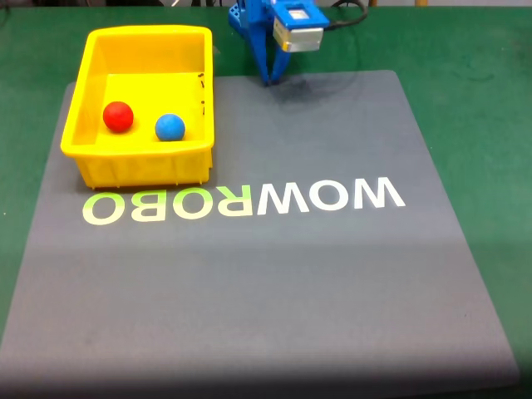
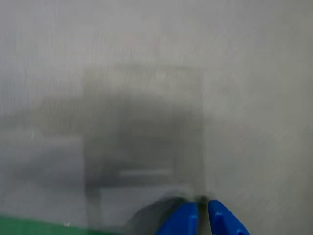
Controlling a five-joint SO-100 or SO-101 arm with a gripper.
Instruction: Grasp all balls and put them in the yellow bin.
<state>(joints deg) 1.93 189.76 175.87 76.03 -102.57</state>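
Large printed lettering on the grey mat (image 1: 274, 274) reads "WOWROBO" — seen upside down in the fixed view, with "WOW" in white and "ROBO" in pale yellow-green. No other text can be read.

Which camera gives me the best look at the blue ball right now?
The fixed view. There the blue ball sits in plain sight inside the yellow bin, just right of the red ball. The wrist view faces the grey mat close up, past the hand.
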